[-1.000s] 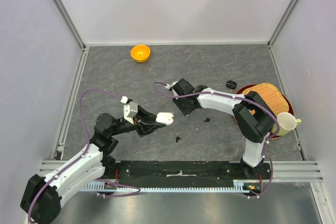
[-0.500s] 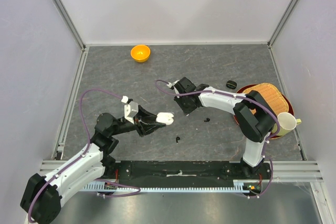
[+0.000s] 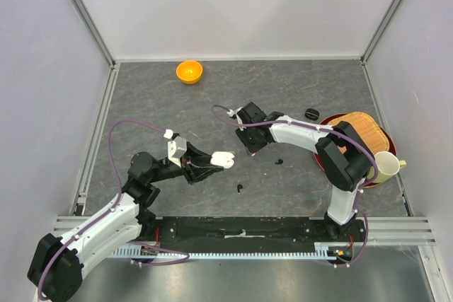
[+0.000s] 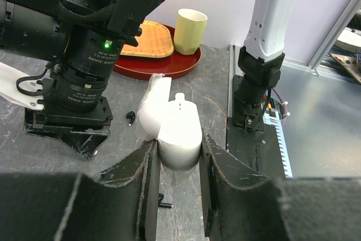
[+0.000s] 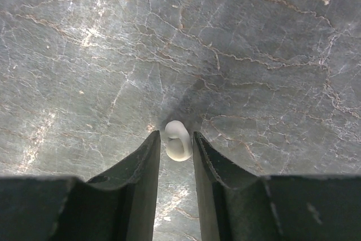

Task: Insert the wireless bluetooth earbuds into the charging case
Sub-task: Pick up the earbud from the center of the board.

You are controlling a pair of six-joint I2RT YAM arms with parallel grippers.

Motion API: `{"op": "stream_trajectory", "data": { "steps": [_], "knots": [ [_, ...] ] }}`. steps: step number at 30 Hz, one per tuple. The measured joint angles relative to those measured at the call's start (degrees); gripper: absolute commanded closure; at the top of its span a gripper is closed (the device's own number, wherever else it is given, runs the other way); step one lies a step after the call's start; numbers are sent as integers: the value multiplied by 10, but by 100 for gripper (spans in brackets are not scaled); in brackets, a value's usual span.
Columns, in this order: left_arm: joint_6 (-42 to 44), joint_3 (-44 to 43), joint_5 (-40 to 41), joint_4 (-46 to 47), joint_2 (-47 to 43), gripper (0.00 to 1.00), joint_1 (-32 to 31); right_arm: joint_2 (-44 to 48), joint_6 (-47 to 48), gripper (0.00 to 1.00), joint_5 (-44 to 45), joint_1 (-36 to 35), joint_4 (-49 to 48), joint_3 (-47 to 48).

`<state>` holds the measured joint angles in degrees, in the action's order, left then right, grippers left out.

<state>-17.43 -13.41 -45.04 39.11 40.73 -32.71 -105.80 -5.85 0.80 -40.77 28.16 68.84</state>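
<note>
Bud (image 5: 178, 140) at my right tips, easily lost.
My right jaws flank the white bud on the table (image 5: 254, 55), lower centre; whether they pinch it is unclear. So near the tips, it may squirt out. Left jaws clamp the white case (image 4: 179, 134).

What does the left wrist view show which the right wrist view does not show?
Only the left wrist view: the left pincer shut on a white case, a black earbud on the table, the yellow cup and the right arm. Only the right wrist view: the right pincer with a white earbud between its fingertips. Both: the grey veined table top.
</note>
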Motion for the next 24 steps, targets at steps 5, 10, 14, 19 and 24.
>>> {"op": "stream_trajectory", "data": {
  "steps": [5, 10, 14, 19, 24],
  "knots": [
    [0, 0, 0, 0, 1, 98, 0, 3, -4, 61, -12, 7, 0, 0],
    [0, 0, 0, 0, 1, 98, 0, 12, -6, 61, -25, 14, -1, -1],
    [0, 0, 0, 0, 1, 98, 0, 13, -8, 61, -38, 18, -2, -5],
    [0, 0, 0, 0, 2, 98, 0, 15, -14, 59, -38, 24, -3, -13],
    [0, 0, 0, 0, 2, 98, 0, 43, -32, 54, -50, 47, -14, -30]
  ]
}}
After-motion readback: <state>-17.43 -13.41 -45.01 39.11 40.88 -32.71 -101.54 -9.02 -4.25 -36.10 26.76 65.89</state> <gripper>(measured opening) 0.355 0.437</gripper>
